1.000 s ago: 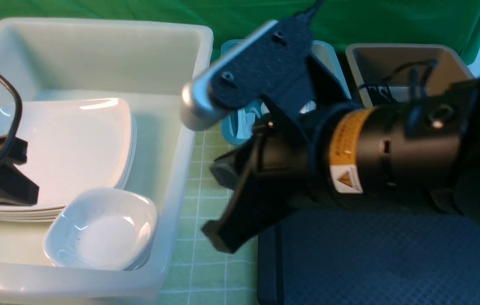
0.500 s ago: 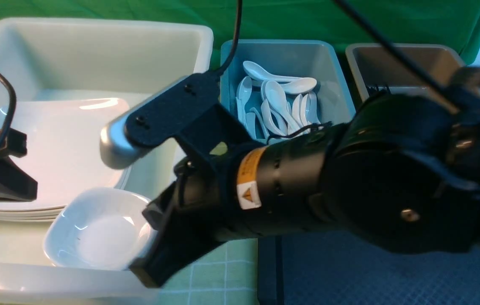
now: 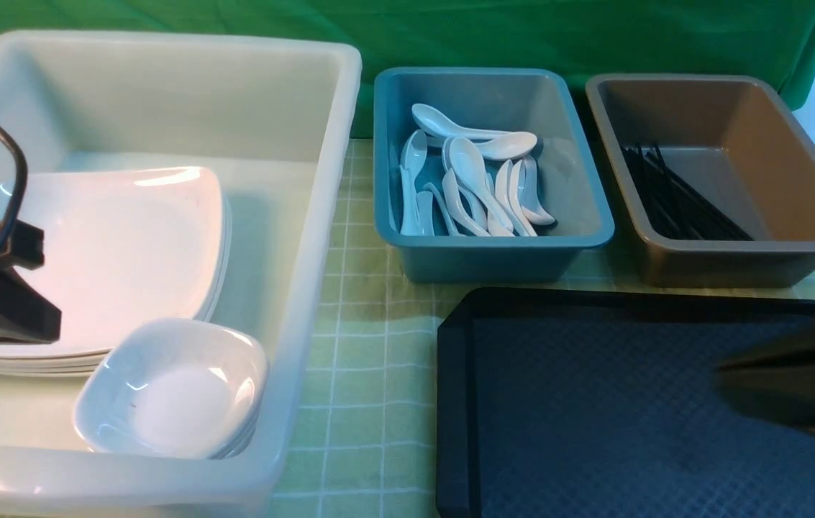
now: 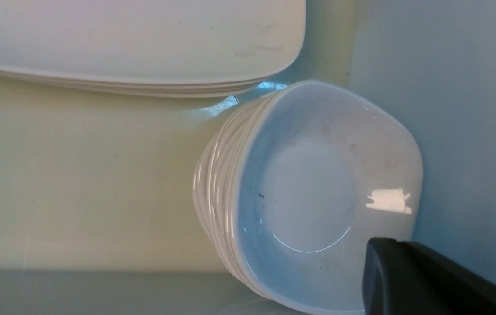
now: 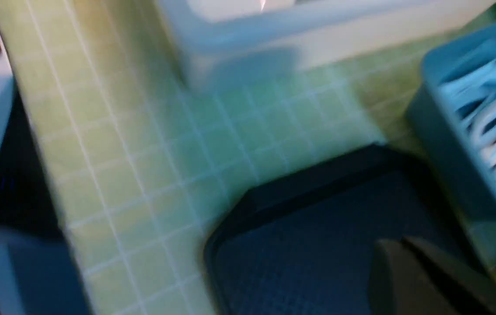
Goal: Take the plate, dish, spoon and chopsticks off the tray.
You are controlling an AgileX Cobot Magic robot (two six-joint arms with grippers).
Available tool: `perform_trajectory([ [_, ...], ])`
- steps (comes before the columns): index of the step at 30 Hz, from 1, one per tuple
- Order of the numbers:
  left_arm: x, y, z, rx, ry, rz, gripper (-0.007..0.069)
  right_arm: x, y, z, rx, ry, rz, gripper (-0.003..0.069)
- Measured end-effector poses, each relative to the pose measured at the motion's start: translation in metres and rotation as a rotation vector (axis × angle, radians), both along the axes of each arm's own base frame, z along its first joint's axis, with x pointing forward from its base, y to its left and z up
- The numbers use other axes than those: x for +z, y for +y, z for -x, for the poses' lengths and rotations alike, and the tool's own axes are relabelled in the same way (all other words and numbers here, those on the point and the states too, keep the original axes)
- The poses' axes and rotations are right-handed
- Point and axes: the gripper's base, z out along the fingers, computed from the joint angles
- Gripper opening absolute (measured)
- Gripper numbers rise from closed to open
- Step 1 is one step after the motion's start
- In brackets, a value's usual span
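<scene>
The black tray lies at the front right, and its visible part bears nothing; it also shows in the right wrist view. A stack of white plates and a stack of small white dishes sit in the white tub. Spoons lie in the blue tub. Black chopsticks lie in the brown tub. My left gripper hangs over the plates in the white tub, shut and empty, its tip by the dish stack. My right gripper is shut and empty over the tray's right side.
A green checked cloth covers the table between the white tub and the tray. A green backdrop stands behind the tubs. The left arm's cable loops over the white tub.
My right arm, which filled the middle of the front view, has drawn back to the right edge over the tray. The blue and brown tubs now show fully. The left gripper has stayed put.
</scene>
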Motion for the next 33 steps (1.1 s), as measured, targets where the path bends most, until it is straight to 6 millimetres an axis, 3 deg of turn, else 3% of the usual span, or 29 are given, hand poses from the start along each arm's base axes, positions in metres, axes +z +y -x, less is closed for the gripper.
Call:
perform_trajectory([
  [3,0.000,0.000,0.000,0.000,0.000,0.000,-0.0013,-0.017,-0.035,0.020,0.013,-0.102,-0.215,0.0000],
  [4,0.000,0.000,0.000,0.000,0.000,0.000,-0.0013,-0.017,-0.040,0.023,0.016,-0.117,-0.241,0.0000],
  [6,0.000,0.000,0.000,0.000,0.000,0.000,-0.0013,-0.038,-0.047,0.029,0.043,-0.198,-0.384,0.0000],
  [8,0.000,0.000,0.000,0.000,0.000,0.000,-0.0013,-0.058,-0.048,0.032,0.069,-0.258,-0.493,0.0000],
  [12,0.000,0.000,0.000,-0.008,-0.003,-0.005,-0.0012,-0.080,-0.041,0.031,0.093,-0.291,-0.560,0.0000],
  [33,0.000,0.000,0.000,-0.021,-0.007,-0.012,-0.0012,-0.091,-0.041,0.030,0.086,-0.260,-0.510,0.0059],
])
